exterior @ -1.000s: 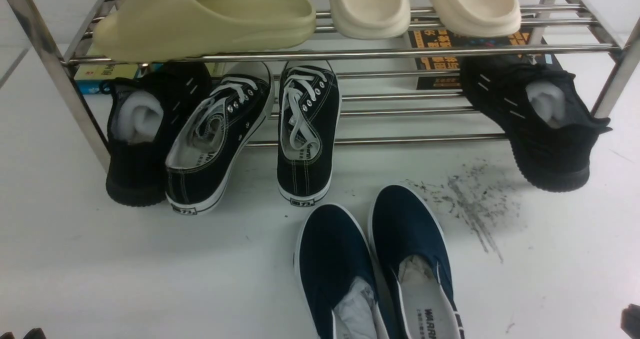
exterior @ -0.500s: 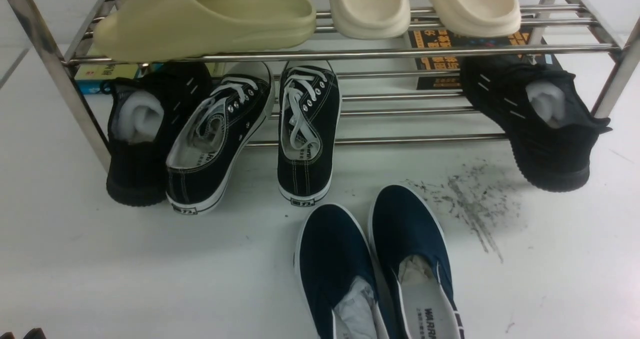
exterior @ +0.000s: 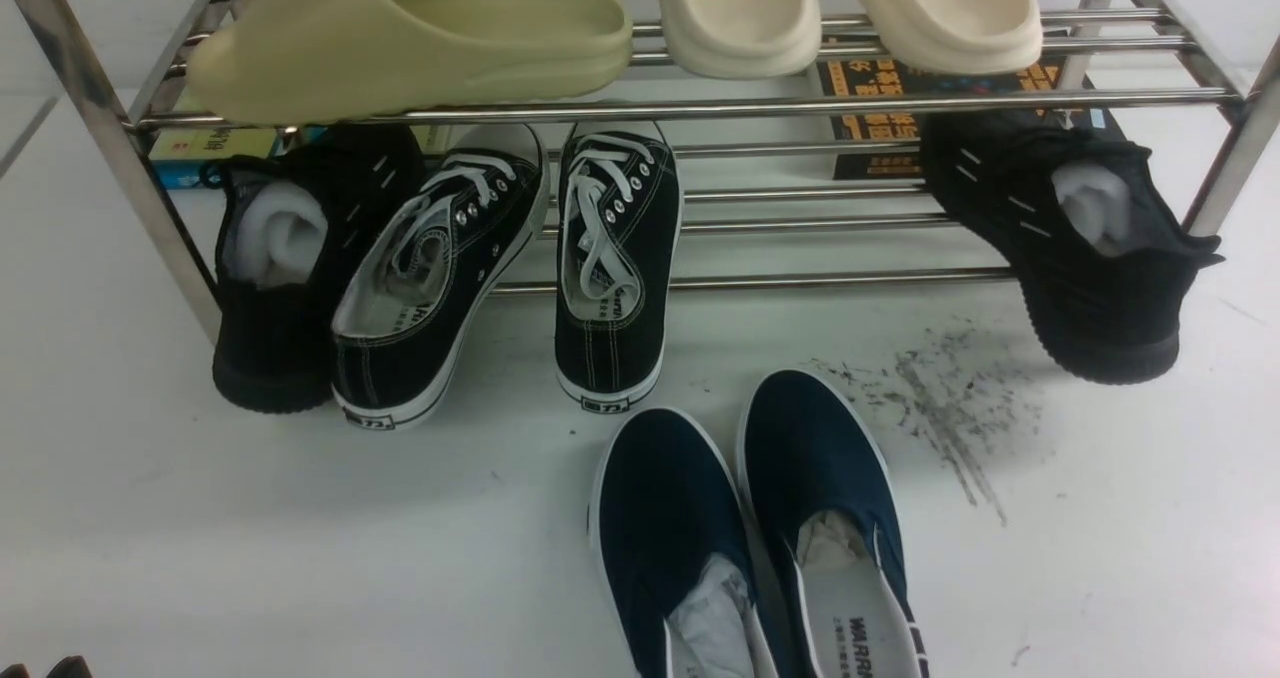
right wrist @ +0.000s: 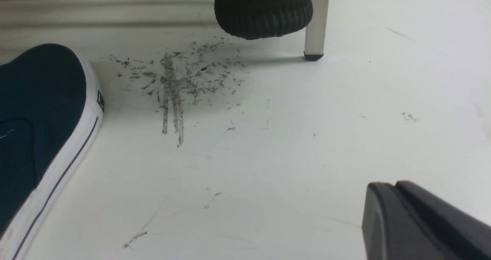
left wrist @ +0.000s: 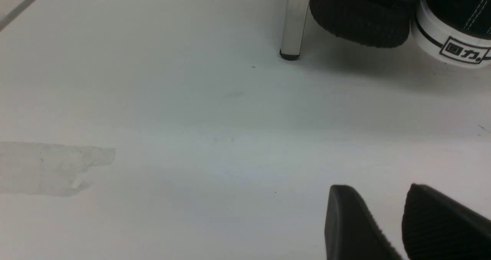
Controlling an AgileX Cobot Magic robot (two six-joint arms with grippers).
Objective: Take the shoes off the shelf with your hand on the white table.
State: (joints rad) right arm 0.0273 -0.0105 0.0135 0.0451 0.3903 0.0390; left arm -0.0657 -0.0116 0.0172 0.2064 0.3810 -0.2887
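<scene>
The shoes, a navy slip-on pair with white soles, stand side by side on the white table (exterior: 250, 518) in front of the shelf (exterior: 700, 110): the left shoe (exterior: 665, 518), the right shoe (exterior: 815, 468). Paper stuffing shows in both. One navy toe (right wrist: 38, 110) appears in the right wrist view, well apart from my right gripper (right wrist: 395, 184), which is shut and holds nothing. My left gripper (left wrist: 378, 189) hovers open and empty over bare table near a shelf leg (left wrist: 293, 22). Only its tips (exterior: 50, 668) show in the front view.
Black lace-up sneakers (exterior: 440, 258) (exterior: 615, 248) and black knit sneakers (exterior: 290, 258) (exterior: 1080, 248) lean off the lower tier. Yellow (exterior: 420, 38) and cream slippers (exterior: 740, 8) sit on top. Books (exterior: 880, 88) lie behind. Dark scuff streaks (exterior: 950, 418) mark the table.
The black corner of my right gripper, seen at the front view's lower right edge a second ago, has left that view. The shoes have not moved.
</scene>
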